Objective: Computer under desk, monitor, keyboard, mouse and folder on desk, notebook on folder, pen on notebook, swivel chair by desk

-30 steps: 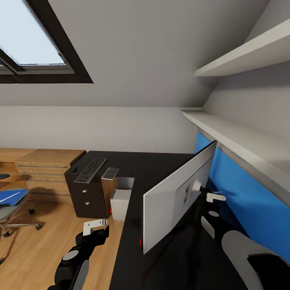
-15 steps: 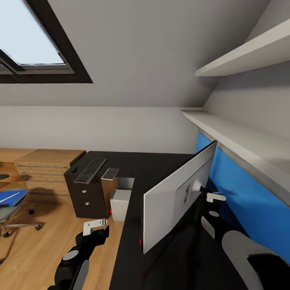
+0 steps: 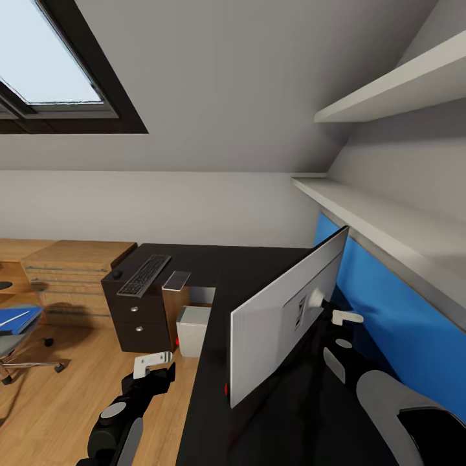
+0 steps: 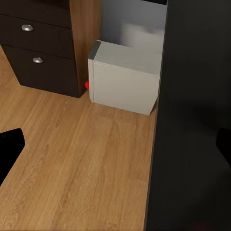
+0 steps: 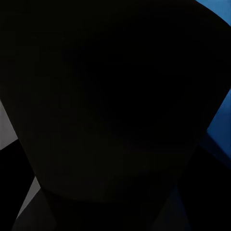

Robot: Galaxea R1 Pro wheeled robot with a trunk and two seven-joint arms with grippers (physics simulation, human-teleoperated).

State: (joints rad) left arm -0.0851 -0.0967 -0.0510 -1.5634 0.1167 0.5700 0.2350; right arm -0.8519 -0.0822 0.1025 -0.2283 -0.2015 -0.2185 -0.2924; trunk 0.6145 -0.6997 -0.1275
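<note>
The monitor [image 3: 278, 323] stands on the black desk [image 3: 259, 265] with its pale grey back to me. My right gripper [image 3: 340, 318] is behind it, close to its stem, and its jaws are hidden. Farther along the desk lie the keyboard [image 3: 145, 274], the small mouse [image 3: 117, 274] and a flat grey notebook [image 3: 176, 279]. Under the desk sits the computer [image 3: 193, 330] [image 4: 124, 79]. My left gripper [image 3: 154, 364] [image 4: 117, 144] hangs open over the floor beside the desk's edge. At far left the swivel chair [image 3: 10, 340] carries the blue folder [image 3: 14, 318] with the white pen [image 3: 22, 315].
A light wood chest [image 3: 71, 272] stands beyond the desk's dark drawers [image 3: 137, 317] [image 4: 38, 48]. Two white shelves [image 3: 388, 220] run above the blue back panel [image 3: 388, 323]. A skylight [image 3: 52, 65] is at upper left. Open wood floor [image 3: 65, 401] lies between chair and desk.
The whole picture has shifted slightly, so the camera moved a little. Both arms and the monitor look the same as before.
</note>
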